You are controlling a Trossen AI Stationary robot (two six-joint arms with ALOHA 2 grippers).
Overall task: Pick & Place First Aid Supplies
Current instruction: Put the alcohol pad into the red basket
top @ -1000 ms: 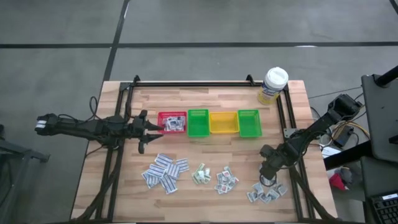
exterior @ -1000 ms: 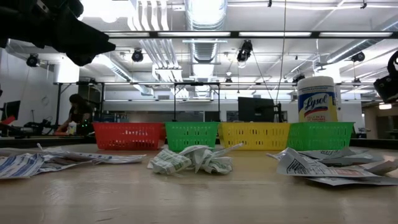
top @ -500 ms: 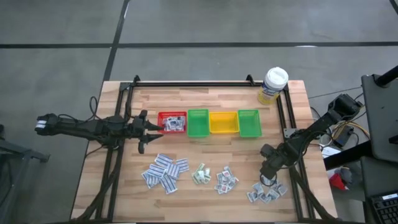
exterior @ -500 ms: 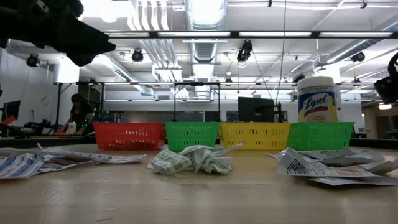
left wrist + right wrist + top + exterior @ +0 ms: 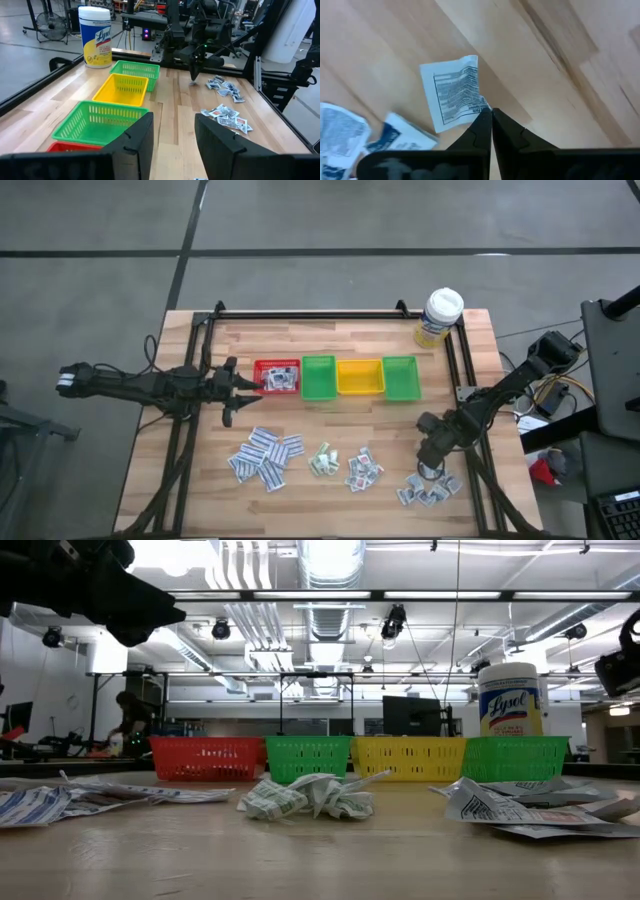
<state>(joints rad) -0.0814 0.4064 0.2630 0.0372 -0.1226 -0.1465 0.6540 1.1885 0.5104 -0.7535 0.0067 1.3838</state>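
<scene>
A white paper packet (image 5: 454, 95) with grey print is hanging from the right tool (image 5: 491, 118), whose fingers are pressed together on the packet's corner, just above the wooden tabletop (image 5: 340, 490). Taking the green bin (image 5: 400, 377) nearest the Lysol wipes canister (image 5: 438, 316) as landmark, this tool (image 5: 427, 465) is hovering in front of it, over the pile of packets (image 5: 428, 490) nearest the right arm's side. Three more piles are lying along the same front strip, the strip-shaped packets (image 5: 266, 457) farthest from that bin. Beside the green bin are sitting a yellow bin (image 5: 359, 377), a second green bin (image 5: 319, 377) and a red bin (image 5: 276, 376). The left tool (image 5: 230, 383) is waiting by the red bin, its fingers (image 5: 135, 140) standing apart with nothing between them.
</scene>
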